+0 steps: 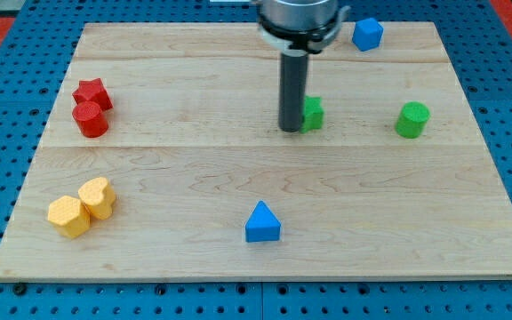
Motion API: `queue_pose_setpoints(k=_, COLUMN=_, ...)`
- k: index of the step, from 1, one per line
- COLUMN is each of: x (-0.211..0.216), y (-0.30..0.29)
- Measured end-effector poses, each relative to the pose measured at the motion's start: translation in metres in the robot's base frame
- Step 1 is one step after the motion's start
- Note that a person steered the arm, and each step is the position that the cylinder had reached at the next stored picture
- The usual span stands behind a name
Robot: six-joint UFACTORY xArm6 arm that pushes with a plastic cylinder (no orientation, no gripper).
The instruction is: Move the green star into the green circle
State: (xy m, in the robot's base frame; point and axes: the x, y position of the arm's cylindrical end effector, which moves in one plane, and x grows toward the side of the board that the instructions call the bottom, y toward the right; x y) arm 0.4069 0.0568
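Hidden: my tip (291, 129), the lower end of the dark rod, covers the left part of the small green star block (313, 113); its points are hard to make out.
Cut off: the arm above the rod leaves the view's top.
Grasp: no jaws; the tip holds nothing, touching the star's left side.
Star position: upper middle of the pale wooden board (238, 178), well left of the green round cylinder block (412, 120).

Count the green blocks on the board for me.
2: the green star, partly hidden behind my tip near the centre top, and the green circle toward the view's right. None looks fully hidden.
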Motion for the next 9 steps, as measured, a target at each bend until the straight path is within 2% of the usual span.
queue_pose_setpoints(k=5, x=-0.029, y=-0.011)
queue_pose_setpoints(k=7, x=-0.033, y=0.005)
queue_pose_setpoints(k=9, x=-0.033, y=0.055)
